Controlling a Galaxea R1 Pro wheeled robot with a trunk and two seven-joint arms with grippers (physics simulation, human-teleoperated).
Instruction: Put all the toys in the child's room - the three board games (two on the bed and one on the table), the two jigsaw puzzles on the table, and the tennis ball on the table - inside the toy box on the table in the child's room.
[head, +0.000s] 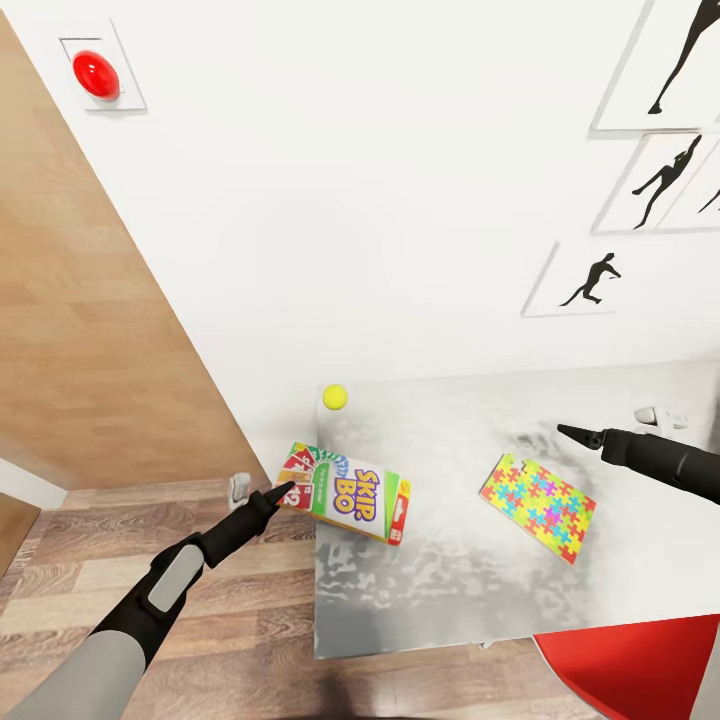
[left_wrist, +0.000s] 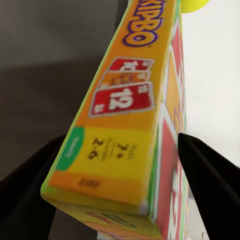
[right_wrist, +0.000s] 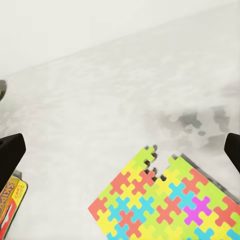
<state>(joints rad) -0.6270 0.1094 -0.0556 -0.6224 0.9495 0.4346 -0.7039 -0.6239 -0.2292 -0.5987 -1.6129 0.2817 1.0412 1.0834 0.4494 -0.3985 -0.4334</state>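
Yellow-edged Skip-Bo box (head: 345, 493) overhangs the worktop (head: 450, 590) corner, so the left claw (head: 290, 487) closes on its free end. The right claw (right_wrist: 120, 150) hovers wide open above the jigsaw puzzle (head: 537, 507).

Looks like a kid's bedroom in a home. There's a Skip-Bo game box (head: 346, 493), a bright jigsaw puzzle (head: 537, 507) and a tennis ball (head: 334, 397) on a pale desk (head: 450, 590). Also white walls with black sports silhouette pictures (head: 655, 180) and wood-plank floor (head: 160, 540).
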